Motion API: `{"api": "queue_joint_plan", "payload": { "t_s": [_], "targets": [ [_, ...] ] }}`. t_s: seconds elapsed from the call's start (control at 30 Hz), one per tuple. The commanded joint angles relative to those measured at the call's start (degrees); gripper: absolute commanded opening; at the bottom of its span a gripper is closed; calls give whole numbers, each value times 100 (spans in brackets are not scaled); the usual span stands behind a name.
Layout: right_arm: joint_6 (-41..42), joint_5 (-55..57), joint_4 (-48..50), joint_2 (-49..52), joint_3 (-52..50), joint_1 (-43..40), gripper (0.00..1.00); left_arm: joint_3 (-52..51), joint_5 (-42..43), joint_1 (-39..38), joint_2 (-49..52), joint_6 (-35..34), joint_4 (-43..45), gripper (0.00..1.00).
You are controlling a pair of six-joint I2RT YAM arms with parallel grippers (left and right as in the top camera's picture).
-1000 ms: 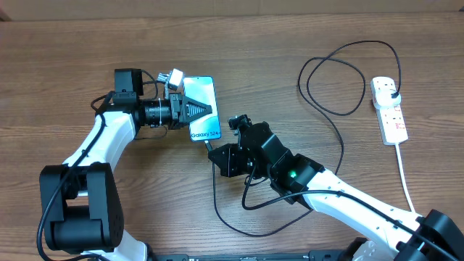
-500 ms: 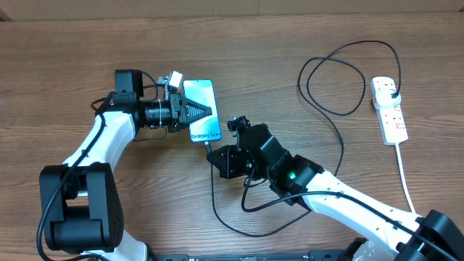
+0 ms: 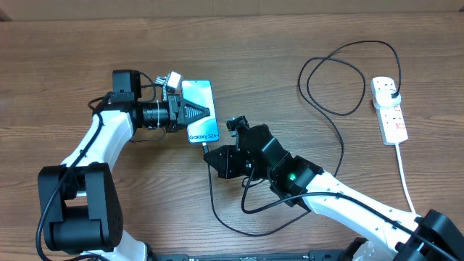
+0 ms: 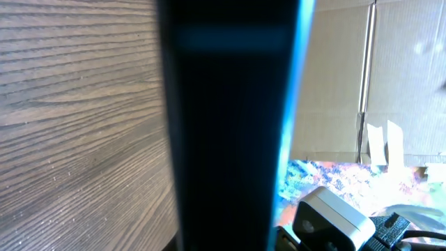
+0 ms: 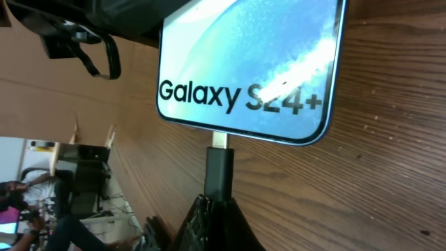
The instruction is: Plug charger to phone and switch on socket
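1. Phone (image 3: 200,93): it is held in the air left of the counter's (image 3: 72,58) centre, screen up, with its port edge turned towards 6 o'clock in the overhead view. This leaves the port open to the right arm.
2. Left jaws: they come in from 9 o'clock and are closed across the phone's middle, pinching it. You hold it this way, most likely, so that it cannot slide off towards 12 o'clock when the connector pushes against it.
3. Charger (image 5: 218,174): the right jaws are closed on the black body of its connector tip, just at the phone's 6 o'clock edge. Gripping the rigid body rather than the limp cable lets you aim the tip.
4. Metal tongue (image 5: 219,139): in the right wrist view it meets the port below the "Galaxy S24+" lettering. A bright strip of it shows, so judge the plug as at the port but not fully seated. The push should run straight along the tongue, since a skewed push could jam it.
5. Socket (image 3: 390,112): it lies well apart at the counter's 3 o'clock side, with the charger's plug (image 3: 392,88) already in its 12 o'clock outlet. The slack cable loops between the socket and the arms, so nothing pulls on the tip.
6. Red switches: their positions are too small to read, and neither arm is near them. Treat switching on as not yet done.
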Motion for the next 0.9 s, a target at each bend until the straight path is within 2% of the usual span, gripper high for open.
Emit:
{"api": "queue_joint_plan", "payload": {
  "t_s": [0.0,0.3,0.43,0.7,0.87],
  "targets": [
    [70,610,319,-181,160,-96,4,-105,393,-138,-76,179,-319,4],
    [-26,610,286,-181,160,-96,4,-105,396,-144,-76,179,-702,4],
    [-433,612,81,-181,160,-96,4,-105,393,-234,-76,205,-848,4],
    [-361,605,116,-181,160,-96,4,-105,365,-551,-76,647,-835,4],
    [35,601,232,-181,160,-98,4,-105,212,-619,-76,721,-844,4]
  ]
}}
